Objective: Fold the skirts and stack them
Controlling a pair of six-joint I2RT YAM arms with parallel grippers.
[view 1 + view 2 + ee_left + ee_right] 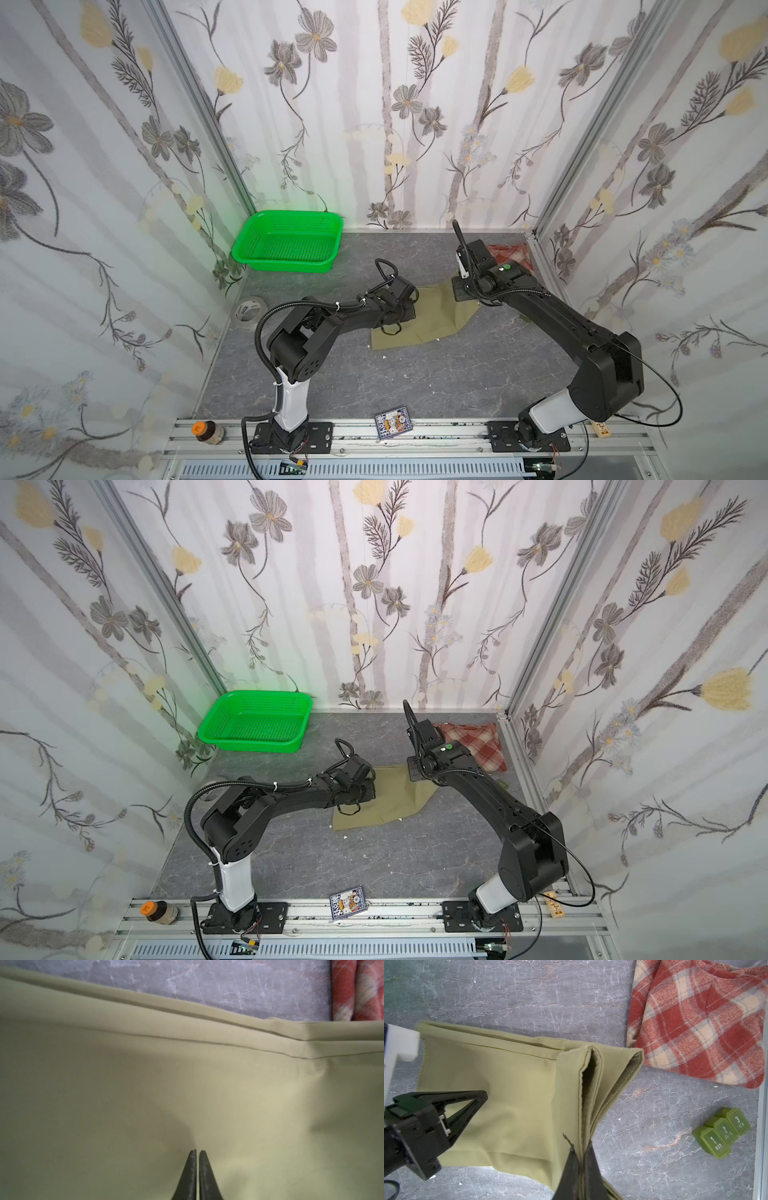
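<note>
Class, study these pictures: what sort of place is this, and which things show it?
Probably a robot test booth, not a home: left arm and right arm bolted to a metal rail, wallpapered panels boxing in a small grey table, a khaki skirt laid out as work.

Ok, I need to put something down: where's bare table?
Widest: the table front, between the khaki skirt and the card pack. Smaller: at the back, between the green basket and the plaid skirt. Crowded: the right back corner, with plaid skirt and pill box.
</note>
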